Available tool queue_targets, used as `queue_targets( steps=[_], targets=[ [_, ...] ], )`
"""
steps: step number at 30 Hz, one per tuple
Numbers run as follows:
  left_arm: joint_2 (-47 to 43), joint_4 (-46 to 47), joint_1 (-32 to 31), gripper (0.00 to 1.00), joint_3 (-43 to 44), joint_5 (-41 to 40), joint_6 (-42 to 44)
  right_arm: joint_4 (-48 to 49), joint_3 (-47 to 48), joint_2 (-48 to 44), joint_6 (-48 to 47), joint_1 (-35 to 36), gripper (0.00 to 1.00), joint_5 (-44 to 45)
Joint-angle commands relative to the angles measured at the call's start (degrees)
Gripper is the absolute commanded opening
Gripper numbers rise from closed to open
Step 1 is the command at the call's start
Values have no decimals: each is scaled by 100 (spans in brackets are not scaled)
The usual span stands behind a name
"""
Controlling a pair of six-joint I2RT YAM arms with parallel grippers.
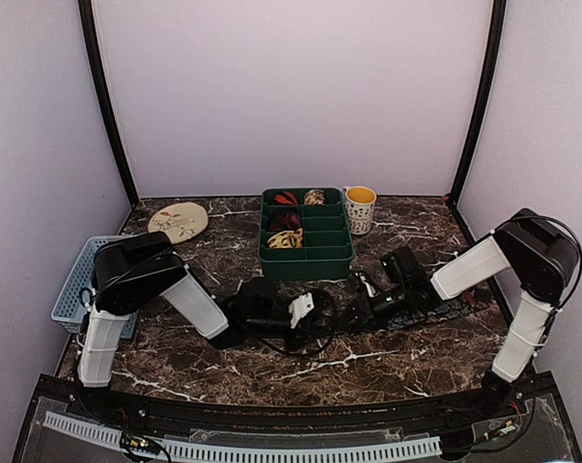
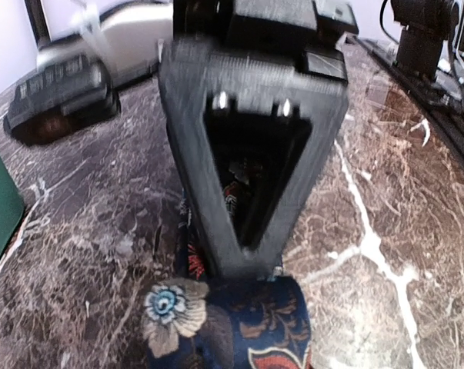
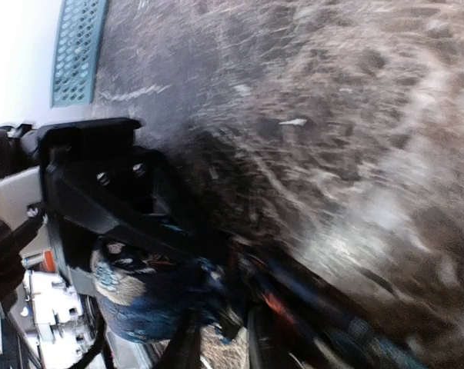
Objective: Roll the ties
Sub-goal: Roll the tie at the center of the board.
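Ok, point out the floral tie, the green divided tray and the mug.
floral tie (image 2: 251,327), left wrist view, on its navy fabric
green divided tray (image 1: 306,264), top view, on its front wall
mug (image 1: 359,220), top view, on its patterned side

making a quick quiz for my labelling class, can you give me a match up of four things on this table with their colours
Things:
1. mug
2. basket
3. divided tray
4. tie

Colours:
a. dark green
b. light blue
c. navy with flowers
d. white outside, yellow inside

Pairs: 1-d, 2-b, 3-a, 4-c
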Motion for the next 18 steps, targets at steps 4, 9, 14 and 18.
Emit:
queue_targets(
  steps=[4,9,14,18],
  targets=[
    [-631,-2524,-23,23,-248,-560,781,-1059,111,-996,5,-22,44,413],
    [-642,-2716,-24,26,-258,-667,807,-793,275,-881,381,175,49,116],
    [-642,-2762,-24,27,-237,-663,810,-673,562,-536,516,532,45,174],
    [-644,-2761,-24,27,-254,-650,819,-789,727,-313,468,646,30,306]
  ],
)
